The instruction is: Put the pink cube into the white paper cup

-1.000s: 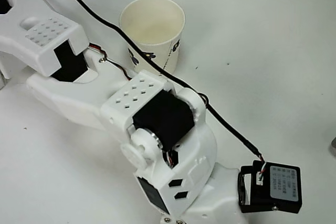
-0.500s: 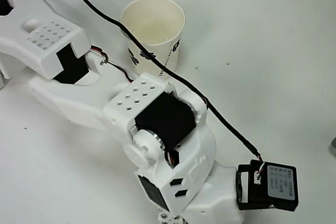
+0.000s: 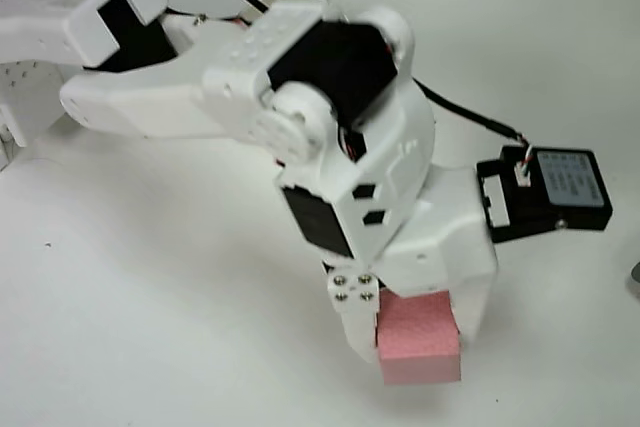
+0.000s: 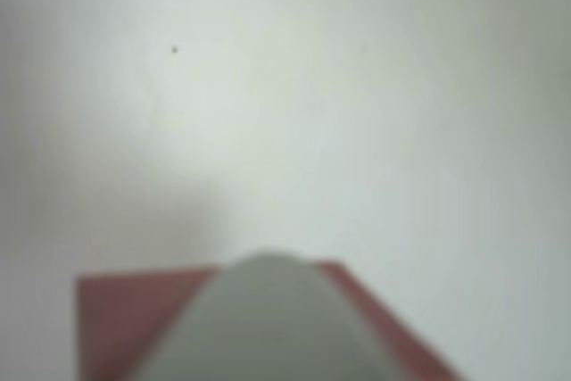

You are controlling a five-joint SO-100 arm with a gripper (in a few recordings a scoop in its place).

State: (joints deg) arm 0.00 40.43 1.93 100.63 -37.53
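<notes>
The arm has swung up-frame, its pincer (image 3: pixel 415 332) now showing the pink cube (image 3: pixel 420 342).

pink cube (image 3: pixel 420 339): matt, foam-like, faintly grainy
gripper (image 3: pixel 415 332): smooth white plastic, slight sheen, metal screws
table (image 3: pixel 150 297): plain white, matt, smooth

I could read no text anywhere. A small grey label (image 3: pixel 571 179) sat on the black camera module (image 3: pixel 545 194) at the arm's wrist in the overhead view, but its printed lines were too small to make out.
</notes>
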